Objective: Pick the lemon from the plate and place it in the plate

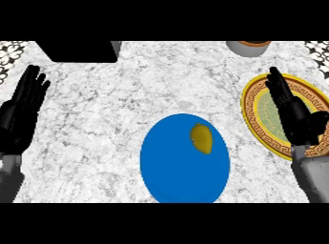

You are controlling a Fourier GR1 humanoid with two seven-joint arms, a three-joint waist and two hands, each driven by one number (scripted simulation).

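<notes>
The lemon lies untouched on the blue plate nearest the robot, so the pick and the transfer both remain. Beyond it, the right hand hangs over the gold-rimmed plate and the left hand rests at the left edge, both with fingers straight, holding nothing. Count: one lemon, two plates, two hands, and farthest off a grey bowl and a black box.

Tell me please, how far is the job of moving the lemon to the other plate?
Nothing looks done yet: the lemon lies on the blue plate. Nothing is in hand; the right hand is open above the gold-rimmed plate, and the left hand rests open at the left edge. All is left: grasp the lemon, carry it right, put it on the gold-rimmed plate.
</notes>
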